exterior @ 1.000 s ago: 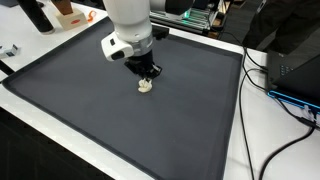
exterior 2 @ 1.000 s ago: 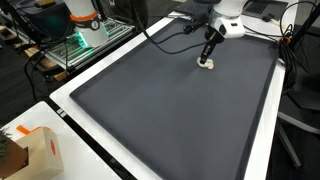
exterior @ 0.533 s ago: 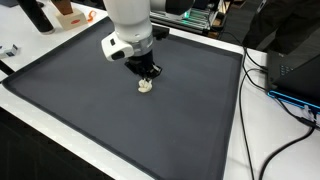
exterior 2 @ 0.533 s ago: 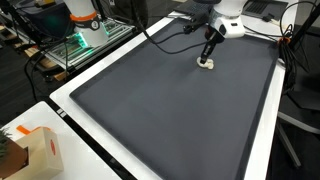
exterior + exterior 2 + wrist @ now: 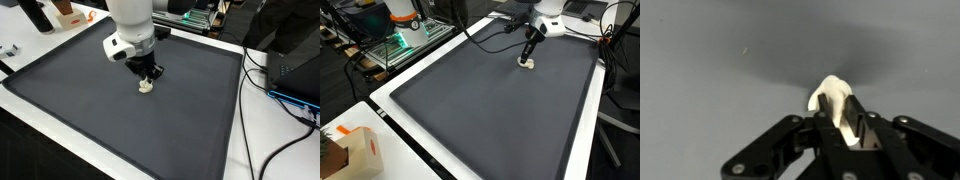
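Cluttered lab furniture rings a white table whose top is almost wholly covered by a large dark grey mat, seen in both exterior views. Near the middle of the mat lies a small cream-white lump of irregular shape, soft-looking and alone on the dark surface; it also shows in an exterior view. A white robot arm reaches down over it, and its black gripper points straight down with its tips at the lump. In the wrist view the gripper has its two black fingers drawn narrow, one on each side of the cream-white lump, which stands up between them on the grey mat. The fingers lie right against its sides, but whether they squeeze it or merely flank it cannot be told. Black cables trail over the white table rim beside a black laptop. At a corner in an exterior view sits an orange-and-white cardboard box, and a rack with green lights stands beyond the table.
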`<state>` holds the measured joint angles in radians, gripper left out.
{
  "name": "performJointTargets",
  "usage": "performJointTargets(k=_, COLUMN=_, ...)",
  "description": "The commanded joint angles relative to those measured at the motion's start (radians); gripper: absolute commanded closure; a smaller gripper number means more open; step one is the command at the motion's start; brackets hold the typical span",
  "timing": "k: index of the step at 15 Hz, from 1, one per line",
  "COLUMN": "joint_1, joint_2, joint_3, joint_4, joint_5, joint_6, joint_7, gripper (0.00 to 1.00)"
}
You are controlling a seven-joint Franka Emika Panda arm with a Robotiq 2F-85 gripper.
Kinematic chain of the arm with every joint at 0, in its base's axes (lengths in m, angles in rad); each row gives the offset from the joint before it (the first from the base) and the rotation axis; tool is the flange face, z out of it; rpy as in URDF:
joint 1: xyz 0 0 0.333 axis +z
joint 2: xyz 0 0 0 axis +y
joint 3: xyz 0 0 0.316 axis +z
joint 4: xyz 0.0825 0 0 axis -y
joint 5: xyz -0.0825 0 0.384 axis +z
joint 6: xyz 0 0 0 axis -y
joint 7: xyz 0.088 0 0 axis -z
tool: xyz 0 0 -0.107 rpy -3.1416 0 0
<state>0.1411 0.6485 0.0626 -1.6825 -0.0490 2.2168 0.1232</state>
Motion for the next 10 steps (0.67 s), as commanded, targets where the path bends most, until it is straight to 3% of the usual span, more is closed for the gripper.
performJointTargets(k=1, joint_1=0.016, joint_2=-0.017, joint_3=-0.013, joint_4=-0.024, joint_5=-0.002, joint_6=0.022, joint_7=0.029, gripper=0.42)
performJointTargets(k=6, joint_1=0.024, joint_2=-0.031, joint_3=-0.015, joint_4=-0.031, joint_5=-0.003, joint_6=0.032, joint_7=0.05, gripper=0.05)
performJointTargets(k=10, joint_1=0.029, joint_2=-0.063, joint_3=-0.011, joint_4=-0.046, joint_5=0.004, joint_6=0.045, joint_7=0.084, gripper=0.0)
